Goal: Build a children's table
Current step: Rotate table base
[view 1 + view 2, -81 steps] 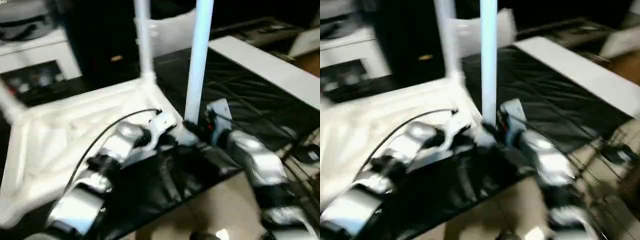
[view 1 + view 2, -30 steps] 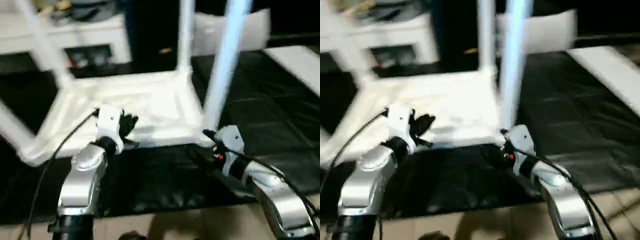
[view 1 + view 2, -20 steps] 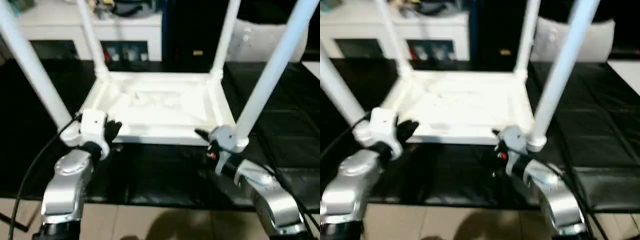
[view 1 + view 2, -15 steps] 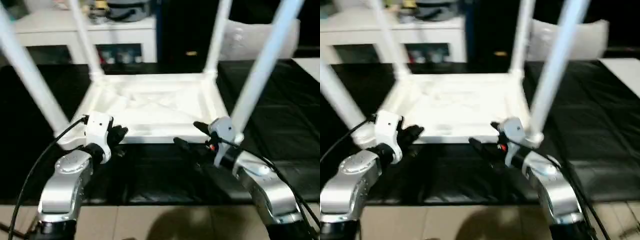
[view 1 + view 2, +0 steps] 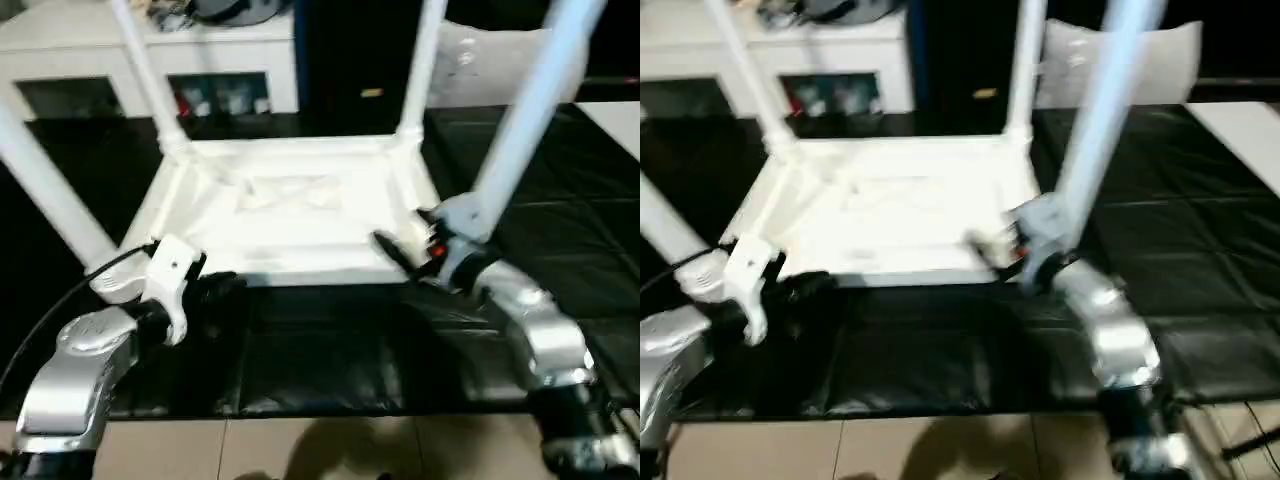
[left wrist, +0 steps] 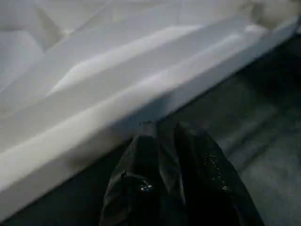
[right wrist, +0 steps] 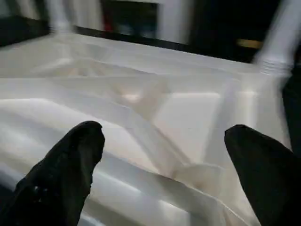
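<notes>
Children's table [image 5: 300, 215] lies upside down on the black-covered surface [image 5: 330, 350], ribbed underside facing up. All four white legs [image 5: 530, 110] stand seated in the corner sockets and rise up past the top of the head views. The two near legs flank the arms on either side; the two far legs stand at the back corners.

Left gripper [image 5: 222, 287] sits low at the near edge of the tabletop, toward its left corner. In the left wrist view its black fingers [image 6: 141, 160] are drawn nearly together, tips just short of the rim, nothing between them.

Right gripper [image 5: 395, 255] hovers at the near right corner, beside the near right leg. Its fingers [image 7: 70, 160] are spread wide over the ribbing, holding nothing.

White cabinet [image 5: 120, 60] stands behind the surface.
</notes>
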